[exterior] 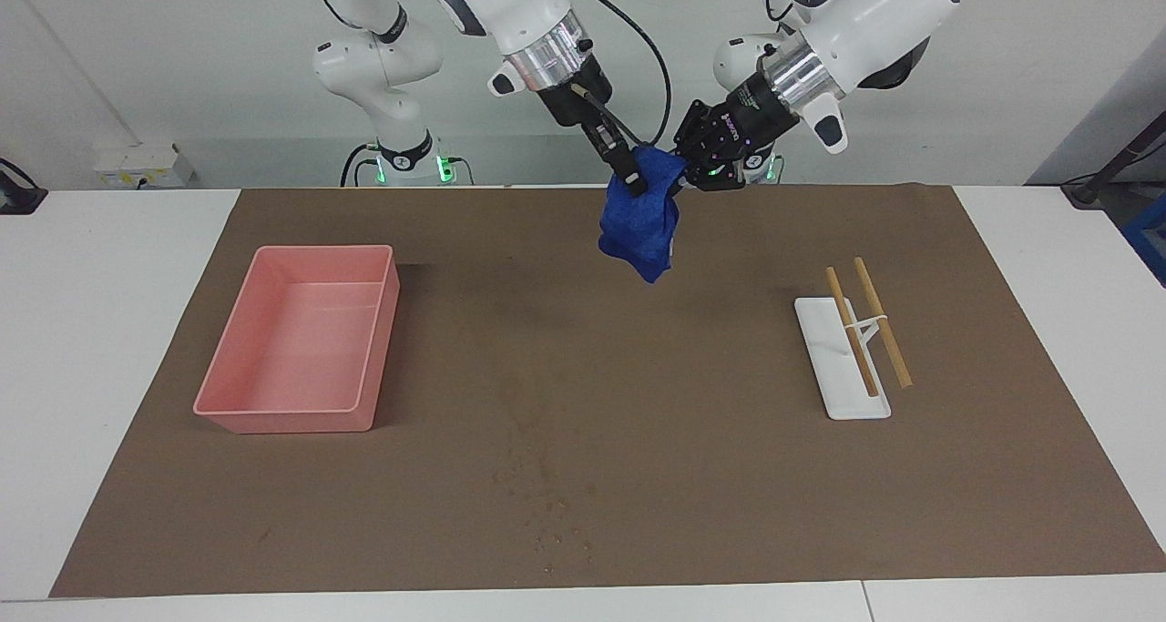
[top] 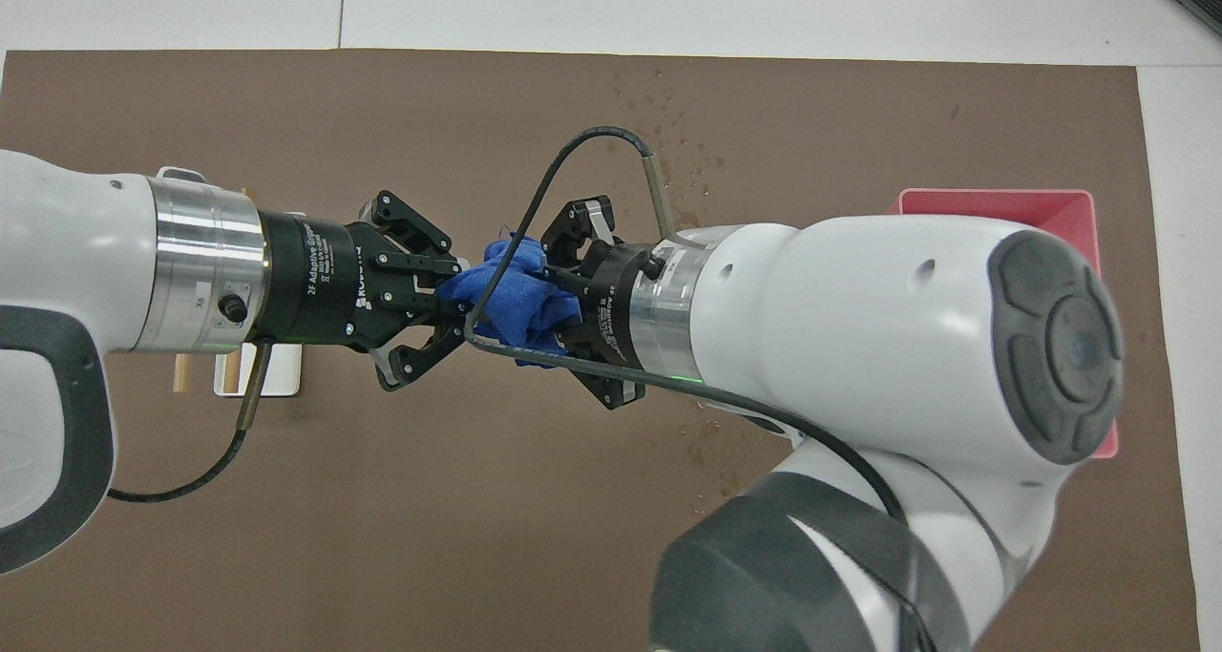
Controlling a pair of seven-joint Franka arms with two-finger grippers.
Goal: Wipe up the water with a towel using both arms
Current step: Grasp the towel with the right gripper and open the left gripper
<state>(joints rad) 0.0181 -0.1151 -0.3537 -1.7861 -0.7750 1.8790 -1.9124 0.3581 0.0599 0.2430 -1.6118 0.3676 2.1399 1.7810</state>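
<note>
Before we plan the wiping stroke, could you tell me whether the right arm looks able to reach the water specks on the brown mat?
Probably yes: the bare brown mat lies between the hanging blue fluffy towel and the dark water specks.

left tool (top: 449,304) body | white print "2F Adaptive Gripper" | "ROBOTIQ" partly readable | no other legible text

so the towel (exterior: 640,226) hangs in the air over the mat (exterior: 583,513), nearer the robots than the water (exterior: 547,504). tray (exterior: 296,340) sits toward the right arm's end, towel rack (exterior: 843,367) toward the left arm's.
</note>
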